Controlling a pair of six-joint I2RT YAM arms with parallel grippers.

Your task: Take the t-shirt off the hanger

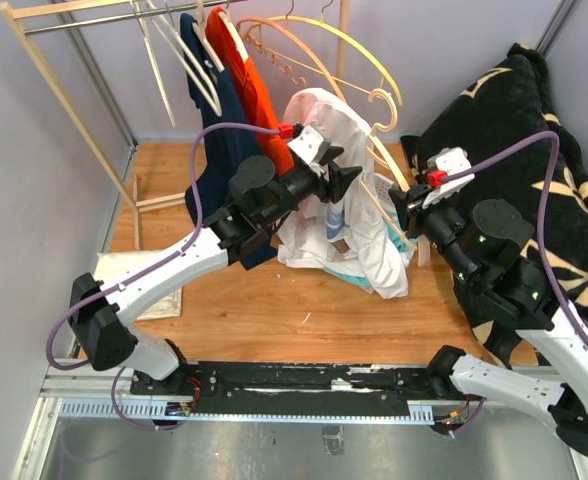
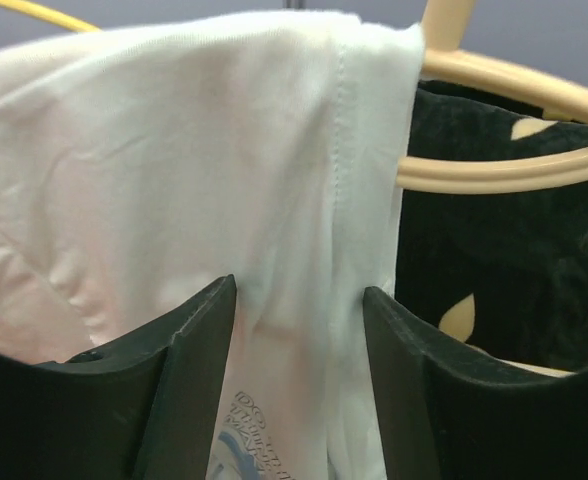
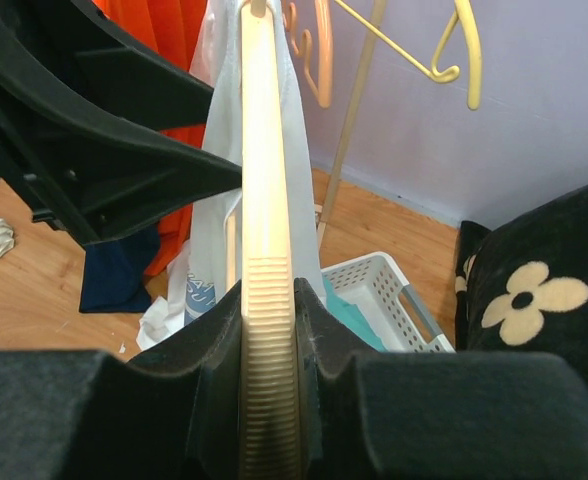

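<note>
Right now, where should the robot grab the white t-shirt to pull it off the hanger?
Pinch the stitched edge of the t-shirt where it folds over the hanger. Come from the left end effector's side; its open fingers straddle that hanging fold. The right end effector clamps the hanger's bare arm, so the cloth should probably slide away from it.

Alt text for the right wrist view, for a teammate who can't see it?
The right gripper is shut on a pale hanger running straight up the frame, a white t-shirt draped over its far end. The open left gripper reaches in from the left at the shirt; a white basket sits beyond.
</note>
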